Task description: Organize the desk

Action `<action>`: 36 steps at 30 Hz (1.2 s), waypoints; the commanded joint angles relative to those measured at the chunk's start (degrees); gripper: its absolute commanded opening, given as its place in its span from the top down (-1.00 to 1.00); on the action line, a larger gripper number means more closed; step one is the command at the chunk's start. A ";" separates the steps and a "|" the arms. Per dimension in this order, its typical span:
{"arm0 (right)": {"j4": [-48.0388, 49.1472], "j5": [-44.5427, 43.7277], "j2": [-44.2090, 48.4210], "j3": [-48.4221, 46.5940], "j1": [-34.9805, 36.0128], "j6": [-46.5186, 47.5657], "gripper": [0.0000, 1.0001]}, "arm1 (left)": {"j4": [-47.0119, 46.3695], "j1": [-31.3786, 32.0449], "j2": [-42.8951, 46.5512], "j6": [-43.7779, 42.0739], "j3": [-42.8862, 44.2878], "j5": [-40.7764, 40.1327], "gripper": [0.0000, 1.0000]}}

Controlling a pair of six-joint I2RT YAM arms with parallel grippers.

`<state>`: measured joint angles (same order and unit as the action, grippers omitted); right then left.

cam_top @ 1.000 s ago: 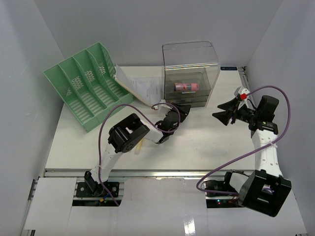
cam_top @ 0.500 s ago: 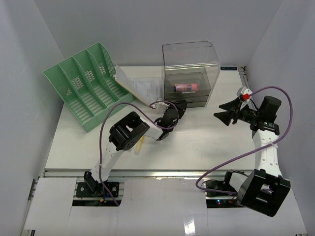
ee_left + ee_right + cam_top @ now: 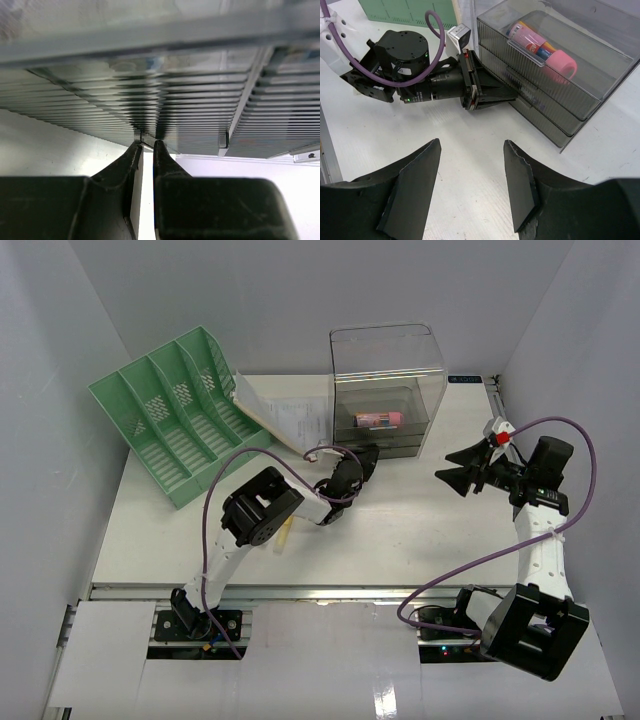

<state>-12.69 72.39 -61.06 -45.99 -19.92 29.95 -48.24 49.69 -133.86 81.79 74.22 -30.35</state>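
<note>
The left gripper point(image 3: 146, 144) lay low over the desk point(image 3: 400, 530), which spread out white beneath and behind it to the metal rail at the near edge, and its fingertips were pressed up to the ribbed front of the lowest drawer point(image 3: 190, 125) of a smoky clear drawer unit point(image 3: 388, 390) standing directly ahead of it. The two fingers were drawn nearly together with only a thin slit between them; whether they were pinching a lip of that drawer or merely touching its face could not be told from the wrist view. Above the tips, in the top drawer, lay a pink tube-shaped item point(image 3: 540, 47) on its side. Off to the left of this gripper and farther back stood a green file organizer point(image 3: 170, 420) with four slots, tilted back, and between it and the gripper a sheaf of printed papers point(image 3: 298, 420) and a tan folder point(image 3: 262, 418) leaned against the organizer's right end. Behind the gripper, partly under its arm, a pale yellow stick-like thing point(image 3: 285, 533) rested on the desk. The right gripper point(image 3: 471, 142) hung above bare desk well to the right of the drawer unit, its fingers spread wide apart and holding nothing, pointing across toward the left gripper and the drawer fronts, which lay ahead of it; a purple cable point(image 3: 560, 425) looped over its wrist
</note>
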 commanded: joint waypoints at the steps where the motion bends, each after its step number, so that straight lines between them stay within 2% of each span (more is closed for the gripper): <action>1: 0.71 1.63 1.09 0.35 -0.38 -0.08 -0.20 | -2.49 0.18 1.03 -2.40 -1.12 0.75 1.00; 8: 0.47 -0.67 0.85 1.08 -0.47 1.72 -0.21 | -9.09 4.07 4.02 -3.68 -8.76 0.88 1.00; 16: -0.55 -3.70 1.12 1.44 -0.56 3.83 -0.23 | -15.01 8.46 5.26 -0.86 -16.92 -0.58 1.00; 19: -3.78 -5.35 0.21 0.39 -0.55 7.46 -0.33 | -15.62 8.75 5.64 0.35 -18.60 -0.51 0.98; 21: -6.97 -6.13 -0.59 -1.49 -0.47 11.28 -0.47 | -14.91 8.67 5.92 1.47 -19.20 -0.66 0.52; 23: -14.73 -6.80 -2.42 -4.77 -0.49 20.76 -0.60 | -12.77 8.51 6.88 2.61 -19.62 0.03 0.10; 27: -42.78 -9.73 -8.54 -14.69 -0.47 49.02 -0.92 | -11.04 8.37 9.50 2.96 -21.15 1.12 -0.46; 28: -48.77 -11.18 -9.84 -17.22 -0.47 56.60 -0.96 | -11.68 8.32 10.01 2.86 -21.99 1.51 -0.52; 29: -53.26 -12.58 -10.81 -19.16 -0.47 68.72 -0.99 | -12.21 8.40 10.28 2.94 -22.69 2.29 -0.58; 30: -56.91 -14.29 -11.59 -20.89 -0.47 73.69 -0.91 | -12.81 8.32 10.79 2.86 -24.30 2.81 -0.60; 32: -62.32 -19.61 -13.19 -24.84 -0.46 80.93 -0.87 | -14.34 8.40 12.15 2.31 -26.21 4.88 -0.62; 36: -62.37 -31.14 -11.86 -25.30 0.13 91.15 -0.80 | -17.27 9.22 15.70 -0.01 -31.59 7.53 -0.65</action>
<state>-63.21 53.76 -74.08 -69.24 -20.21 97.86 -64.59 57.93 -123.44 84.85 47.20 -26.62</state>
